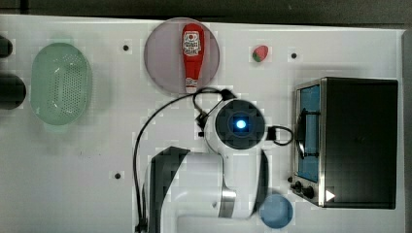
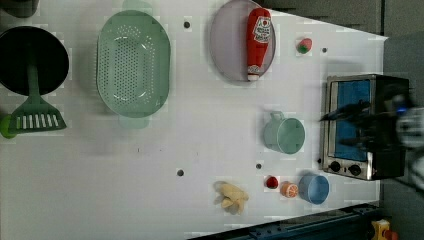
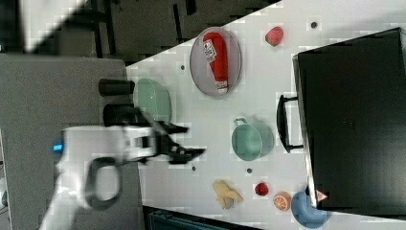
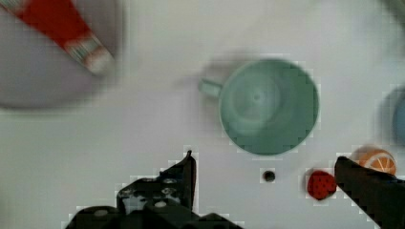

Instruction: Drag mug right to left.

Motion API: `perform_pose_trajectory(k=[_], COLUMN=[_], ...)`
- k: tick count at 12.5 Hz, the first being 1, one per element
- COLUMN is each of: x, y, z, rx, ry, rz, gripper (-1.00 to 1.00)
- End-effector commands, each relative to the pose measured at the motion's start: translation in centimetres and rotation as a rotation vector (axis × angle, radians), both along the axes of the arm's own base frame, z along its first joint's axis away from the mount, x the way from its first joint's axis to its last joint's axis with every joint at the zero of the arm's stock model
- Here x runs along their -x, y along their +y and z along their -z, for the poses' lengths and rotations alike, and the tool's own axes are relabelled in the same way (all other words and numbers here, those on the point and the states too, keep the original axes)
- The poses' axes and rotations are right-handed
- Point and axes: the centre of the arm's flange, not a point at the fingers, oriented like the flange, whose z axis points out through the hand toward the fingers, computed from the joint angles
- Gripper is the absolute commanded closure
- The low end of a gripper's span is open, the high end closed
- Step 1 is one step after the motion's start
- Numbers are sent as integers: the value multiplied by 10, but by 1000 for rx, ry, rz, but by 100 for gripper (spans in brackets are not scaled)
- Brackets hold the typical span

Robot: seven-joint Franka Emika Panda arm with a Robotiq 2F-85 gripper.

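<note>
One label readable-ish: red ketchup bottle [image 2: 258, 42] with white label, text too small, lying on the grey plate [image 2: 227, 45]. Left view, left to right: colander [image 2: 133, 64], plate, mug [image 2: 285, 135] upright between plate and toaster oven [image 2: 362, 125], blue bowl [image 2: 315, 189] nearby. Gripper [image 4: 262, 164] fingers wide apart, holding nothing, mug just beyond them.

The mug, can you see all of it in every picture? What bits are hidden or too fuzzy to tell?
- Top view: the robot arm covers the mug.
- Left view: the gripper is smeared against the toaster oven, so its fingers blur.
- Wrist view: the mug shows whole, but the ketchup bottle is cut by the edge and the orange slice is partly behind the right gripper finger.
- Right view: the blue bowl is partly behind the oven.
</note>
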Motion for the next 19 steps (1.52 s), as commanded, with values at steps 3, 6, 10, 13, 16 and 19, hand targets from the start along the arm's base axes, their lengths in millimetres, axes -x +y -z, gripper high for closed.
perform_pose_trajectory(k=[3,6,10,13,16,19], x=[6,2,9,10,13,14], y=[-4,-1,11,14,17,20], z=[80,120,162,177,186,188], rx=[-67,-77,-90,-74,-66,-64], ry=[6,0,40,23,0,-3], rz=[-533,-620,-646,-667,-673,-670], gripper=[-100,-100,-100,-71,5,65])
